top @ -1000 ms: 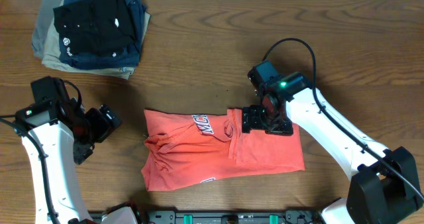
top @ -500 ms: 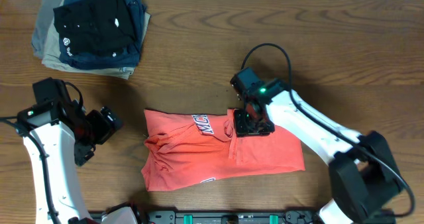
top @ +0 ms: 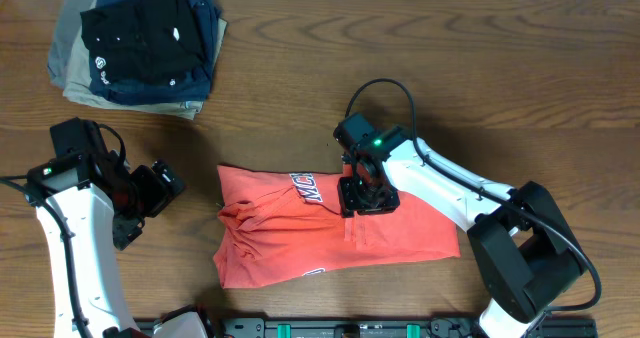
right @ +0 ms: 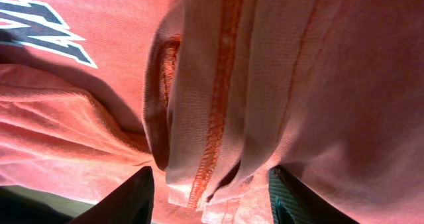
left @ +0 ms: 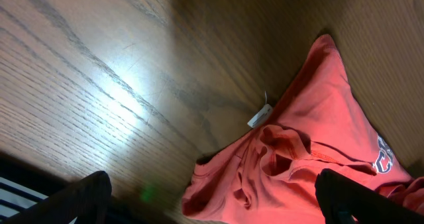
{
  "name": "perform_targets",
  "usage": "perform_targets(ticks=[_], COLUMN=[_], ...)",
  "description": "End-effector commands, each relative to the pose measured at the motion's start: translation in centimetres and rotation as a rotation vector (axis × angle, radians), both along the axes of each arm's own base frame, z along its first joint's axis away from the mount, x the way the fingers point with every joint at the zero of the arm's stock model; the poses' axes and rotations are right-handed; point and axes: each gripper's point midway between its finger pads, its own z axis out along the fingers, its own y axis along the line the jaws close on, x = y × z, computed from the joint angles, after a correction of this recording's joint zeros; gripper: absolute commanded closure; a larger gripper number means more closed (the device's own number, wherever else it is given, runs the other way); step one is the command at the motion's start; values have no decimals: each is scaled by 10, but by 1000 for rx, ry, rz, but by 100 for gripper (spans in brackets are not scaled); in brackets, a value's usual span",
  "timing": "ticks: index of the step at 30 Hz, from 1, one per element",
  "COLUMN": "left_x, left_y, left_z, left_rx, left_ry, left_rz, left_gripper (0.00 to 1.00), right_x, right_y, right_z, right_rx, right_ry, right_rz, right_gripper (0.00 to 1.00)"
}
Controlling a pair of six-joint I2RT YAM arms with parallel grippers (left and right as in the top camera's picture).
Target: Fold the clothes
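1. The left fingers (left: 79, 201) are spread wide and empty over the table (left: 99, 65), with the coral T-shirt (top: 290, 243) just ahead of them.
2. The right fingers (right: 129, 197) straddle a bunched T-shirt fold; I cannot tell whether they grip it.

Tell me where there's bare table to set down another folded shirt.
The wooden table is bare across its far right, beyond the right arm, and in the band between the stack of dark and khaki folded garments and the coral-red cotton T-shirt. Crowded: the near middle, holding the T-shirt, with the left arm beside it.
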Motion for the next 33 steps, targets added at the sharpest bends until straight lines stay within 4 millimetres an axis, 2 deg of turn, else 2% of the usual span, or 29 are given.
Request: perform_targets(ticks=[1, 5, 10, 12, 16, 25, 27, 29, 30, 33], left_x=[-2, -2, -2, -2, -2, -2, -2, -2, -2, -2], left_y=[-3, -3, -3, -3, -3, -3, -3, -3, -3, -3], left_z=[-2, -2, -2, -2, -2, -2, -2, -2, -2, -2], left_rx=[-7, -7, -8, -8, -8, -8, -8, -8, -8, -8], left_ry=[3, 3, 4, 4, 4, 4, 4, 4, 4, 4], left_rz=[-17, -16, -17, -17, -16, -17, -17, -17, -16, -17], left_gripper=[1, 1, 1, 1, 1, 1, 1, 1, 1, 1], right_x=[-1, -4, -7, -8, -11, -8, -6, -5, -3, -1], right_y=[8, 14, 11, 8, 9, 4, 3, 3, 5, 10], right_z=[4, 3, -5, -7, -7, -8, -8, -9, -9, -8], right_rx=[36, 43, -40, -75, -82, -119, -123, -125, -119, -102], right_ry=[-1, -7, -30, -36, -31, -60, -66, -75, -80, -97], right_rz=[24, 43, 32, 9, 9, 8, 3, 1, 1, 6], right_gripper=[43, 36, 39, 45, 68, 83, 78, 51, 44, 37])
